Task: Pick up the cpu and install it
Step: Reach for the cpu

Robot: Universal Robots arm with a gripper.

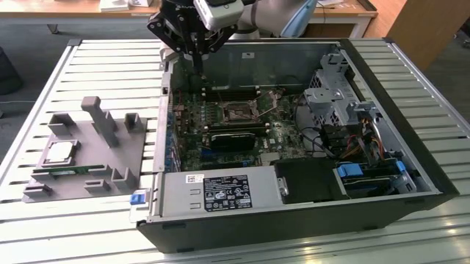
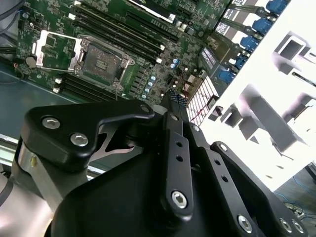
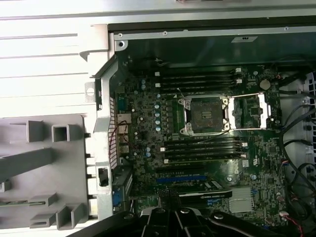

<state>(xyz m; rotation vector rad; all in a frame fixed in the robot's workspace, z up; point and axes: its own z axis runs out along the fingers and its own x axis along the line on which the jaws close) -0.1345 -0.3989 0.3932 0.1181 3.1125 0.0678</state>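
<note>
Hovering: I hang over the open computer case (image 1: 294, 228), above the far edge of the motherboard (image 1: 192, 129), close to the case wall on the exterior view's left.
Jaws: together, with nothing between them; my fingertips (image 2: 173, 98) meet in a narrow point aimed down at the board.
Cpu: the cpu (image 1: 60, 152) lies flat, silver top up, in a recess of the grey holder (image 1: 126, 159). It is outside the case on the exterior view's left, well apart from me.
Memory stick: a long green memory stick (image 1: 70, 171) rests in a slot of the same holder, just beside the cpu on the side nearer the exterior camera.
Socket: the socket (image 3: 205, 115) sits mid-board with its dark centre bare, and its metal lid (image 3: 249, 111) is folded open right beside it.
Memory slots: long black memory slots (image 3: 197, 79) run along both sides of the socket.
Card: a black expansion card (image 1: 235, 137) lies across the board, between the socket and the power supply (image 1: 220, 192).
Power supply: a grey labelled box against the case's near wall in the exterior view.
Worktop: the pale slatted worktop (image 1: 96, 60) carries both the case and the holder.
</note>
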